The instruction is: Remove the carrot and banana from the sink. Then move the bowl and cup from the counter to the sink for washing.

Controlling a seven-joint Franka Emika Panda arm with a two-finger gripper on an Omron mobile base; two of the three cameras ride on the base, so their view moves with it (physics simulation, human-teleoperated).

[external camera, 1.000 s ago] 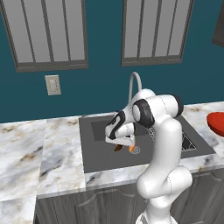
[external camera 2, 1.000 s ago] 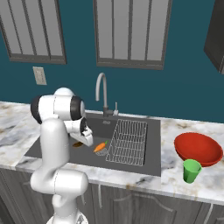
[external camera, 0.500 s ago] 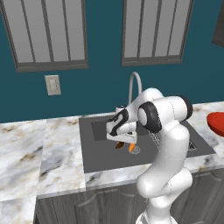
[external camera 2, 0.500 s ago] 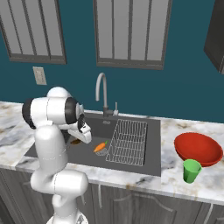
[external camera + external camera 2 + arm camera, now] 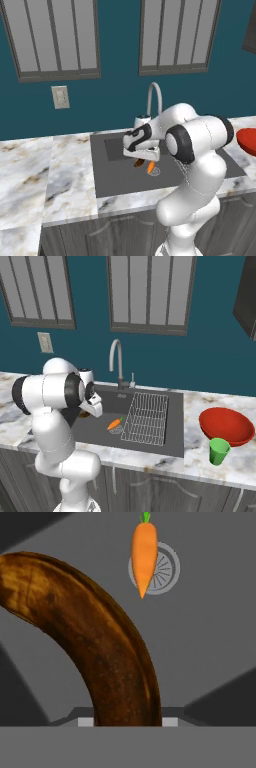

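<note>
While the gripper point(image 5: 141, 156) hangs over the middle of the sink point(image 5: 115, 175) near the centre of the left base view, its jaws stand partly closed on the banana point(image 5: 95, 642), which rises from between them at the bottom of the hand view and curves up to the upper left of that frame. A brown tip of the fruit shows just under the hand at centre frame in the left base view. Beyond the banana, at the top centre of the hand view, the carrot point(image 5: 144, 554) lies on the basin floor with its pointed end over the round drain point(image 5: 162, 569) and its green top at the upper edge. From the right base view, the carrot sits at centre frame just left of the wire rack point(image 5: 146, 417), which occupies the right part of the basin below the curved faucet point(image 5: 117, 358). At the right of that frame, the red bowl point(image 5: 226, 426) rests on the marble counter point(image 5: 200, 456), and the green cup point(image 5: 218, 451) stands upright just in front of it, near the counter's front edge.
</note>
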